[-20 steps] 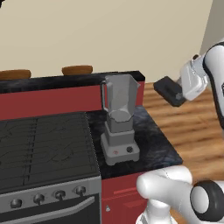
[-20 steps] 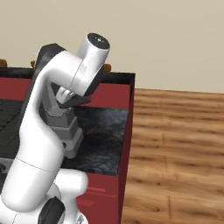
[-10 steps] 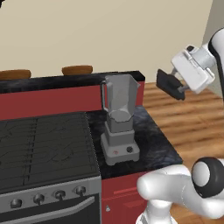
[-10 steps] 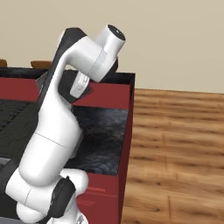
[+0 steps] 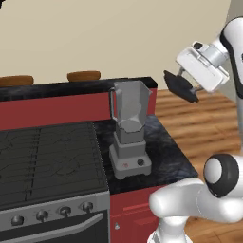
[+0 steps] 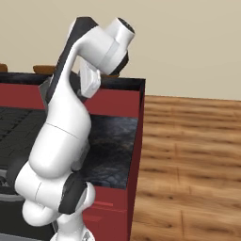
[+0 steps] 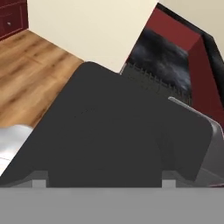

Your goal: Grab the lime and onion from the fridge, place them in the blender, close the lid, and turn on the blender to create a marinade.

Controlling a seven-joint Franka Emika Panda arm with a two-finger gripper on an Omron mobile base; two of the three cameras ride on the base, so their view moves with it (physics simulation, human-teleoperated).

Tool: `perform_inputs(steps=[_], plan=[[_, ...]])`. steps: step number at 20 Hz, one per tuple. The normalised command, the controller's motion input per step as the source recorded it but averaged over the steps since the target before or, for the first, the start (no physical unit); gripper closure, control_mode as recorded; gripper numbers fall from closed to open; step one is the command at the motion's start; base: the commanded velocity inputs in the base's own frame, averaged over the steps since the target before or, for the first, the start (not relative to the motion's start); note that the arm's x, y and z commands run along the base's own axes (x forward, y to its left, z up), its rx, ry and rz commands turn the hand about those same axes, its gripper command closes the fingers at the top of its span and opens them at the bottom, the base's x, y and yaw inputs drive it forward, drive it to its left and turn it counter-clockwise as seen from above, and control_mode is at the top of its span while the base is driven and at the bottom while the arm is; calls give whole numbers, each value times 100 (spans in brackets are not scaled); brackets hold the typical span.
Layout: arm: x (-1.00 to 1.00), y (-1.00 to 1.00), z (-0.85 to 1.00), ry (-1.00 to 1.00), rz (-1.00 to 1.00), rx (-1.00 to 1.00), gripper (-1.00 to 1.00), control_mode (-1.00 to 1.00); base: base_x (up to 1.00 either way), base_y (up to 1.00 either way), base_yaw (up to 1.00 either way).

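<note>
**Lid lifted and swung up beside the blender**

Gripper clamped on the lid, jaws spread wide across the dark squarish cap. Seen along the hand, flanked by both finger tips and covering most of that view.

Compared with a second ago: carried higher, now right of the blender and a little above its jar mouth. Still tilted, one edge pointing down away from the jar. Not yet touching the jar; well apart from it sideways.

Blender itself unmoved on the dark counter, just right of the stove. Jar mouth open, nothing on top.

Lime and onion not made out through the grey jar wall; impossible to say from here whether inside.

Reads as the approach to closing the lid. Probably next: shift left over the jar mouth, level the cap, lower squarely. Risk of a crooked seat if lowered at this tilt. Buttons on the blender base left for afterwards.
</note>
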Motion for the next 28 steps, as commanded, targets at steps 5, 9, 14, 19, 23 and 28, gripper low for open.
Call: perform_inputs(steps=[5, 9, 14, 19, 23, 28], plan=[[13, 39, 34, 1, 0, -8, 100, -100, 0, 0, 0], [28, 32, 14, 7, 0, -7, 100, -100, 0, 0, 0], [26, 44, 0, 10, 0, -13, 100, -100, 0, 0, 0], [13, 47, 0, 9, 0, -15, 100, -100, 0, 0, 0], [0, 32, 0, 2, 0, -16, 100, -100, 0, 0, 0], [0, 23, 0, 0, 0, -17, 100, -100, 0, 0, 0]])
